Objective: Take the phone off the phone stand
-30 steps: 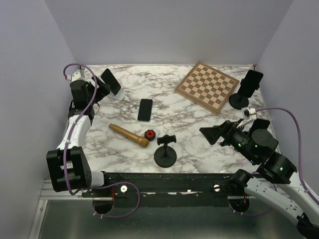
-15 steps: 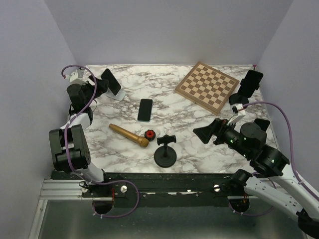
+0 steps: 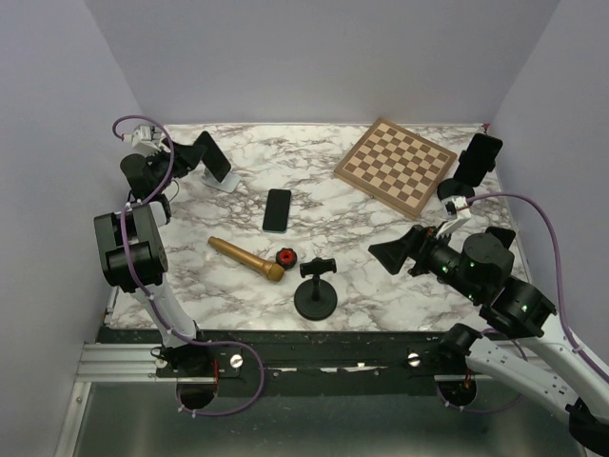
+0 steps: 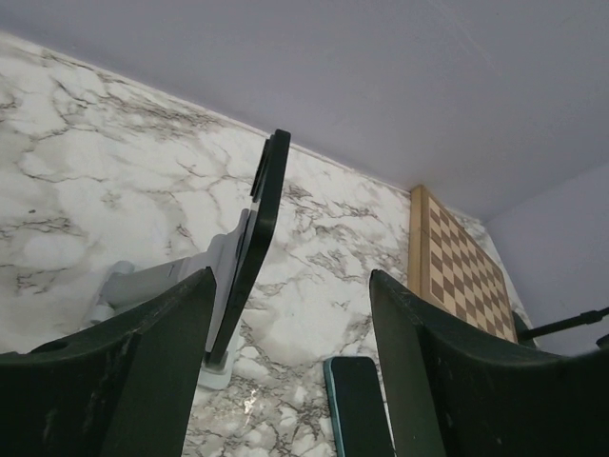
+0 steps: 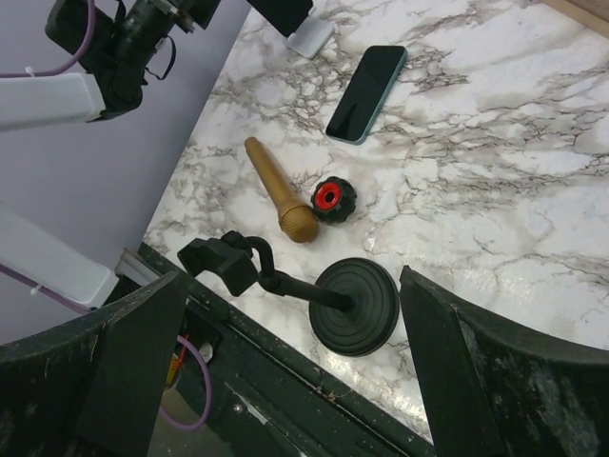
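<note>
A black phone (image 3: 213,156) leans upright on a white stand (image 3: 226,181) at the far left. In the left wrist view its thin edge (image 4: 260,228) and the stand (image 4: 143,284) show between my fingers, close to the left one. My left gripper (image 3: 193,164) (image 4: 290,381) is open just left of that phone and touches nothing. A second phone (image 3: 479,155) sits on a black stand (image 3: 456,193) at the far right. My right gripper (image 3: 385,255) (image 5: 295,362) is open and empty above the table's near middle.
A teal-edged phone (image 3: 277,209) (image 4: 357,409) (image 5: 366,81) lies flat mid-table. An empty black stand (image 3: 316,290) (image 5: 352,305), a gold-brown microphone (image 3: 245,258) (image 5: 279,190) and a red-and-black knob (image 3: 284,257) (image 5: 333,198) are near the front. A chessboard (image 3: 395,166) lies at the back right.
My left arm has folded back toward the far left corner, its gripper staying beside the phone on the white stand. My right gripper has shifted a little left.
</note>
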### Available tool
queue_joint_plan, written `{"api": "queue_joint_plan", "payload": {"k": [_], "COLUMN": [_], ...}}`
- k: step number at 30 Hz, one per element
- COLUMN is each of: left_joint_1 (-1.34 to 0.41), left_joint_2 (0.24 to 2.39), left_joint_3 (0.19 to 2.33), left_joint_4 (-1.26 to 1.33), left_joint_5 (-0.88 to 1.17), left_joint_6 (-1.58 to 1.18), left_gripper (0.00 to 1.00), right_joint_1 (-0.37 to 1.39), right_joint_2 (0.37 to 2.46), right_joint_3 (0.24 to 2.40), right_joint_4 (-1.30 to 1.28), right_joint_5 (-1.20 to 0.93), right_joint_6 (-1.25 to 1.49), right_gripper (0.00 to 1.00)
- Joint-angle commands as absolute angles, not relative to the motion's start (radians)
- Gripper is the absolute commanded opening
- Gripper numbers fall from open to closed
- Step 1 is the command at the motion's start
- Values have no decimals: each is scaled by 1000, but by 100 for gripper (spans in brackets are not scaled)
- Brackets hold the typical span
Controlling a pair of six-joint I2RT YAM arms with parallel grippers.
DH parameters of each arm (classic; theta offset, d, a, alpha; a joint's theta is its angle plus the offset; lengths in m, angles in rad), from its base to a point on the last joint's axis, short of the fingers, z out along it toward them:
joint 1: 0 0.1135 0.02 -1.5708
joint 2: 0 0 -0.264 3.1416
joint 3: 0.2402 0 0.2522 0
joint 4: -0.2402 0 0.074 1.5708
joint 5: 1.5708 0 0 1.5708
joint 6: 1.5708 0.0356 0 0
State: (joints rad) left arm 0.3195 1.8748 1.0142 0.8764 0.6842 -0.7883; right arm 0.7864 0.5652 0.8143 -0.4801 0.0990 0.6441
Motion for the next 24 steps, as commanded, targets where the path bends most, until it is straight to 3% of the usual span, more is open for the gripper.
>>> {"api": "queue_joint_plan", "payload": {"k": [1,14,24], "left_joint_1": [329,326,315], "left_joint_2": [1913,1947,1960], "left_joint_3": [1067,1152,1233], "left_joint_4": [951,773,549], "left_joint_5": [762,720,661], "left_joint_6": [-856,-857,-818], "left_gripper": [65,64,56], "right_joint_1": [792,792,792], "right_joint_2": [574,574,581], "right_joint_3": [823,794,792], "right_joint_4": [-451,-419,-416], "right_joint_5": [59,53,55], "right_joint_6": [659,691,690], "right_gripper": [100,100,100]}}
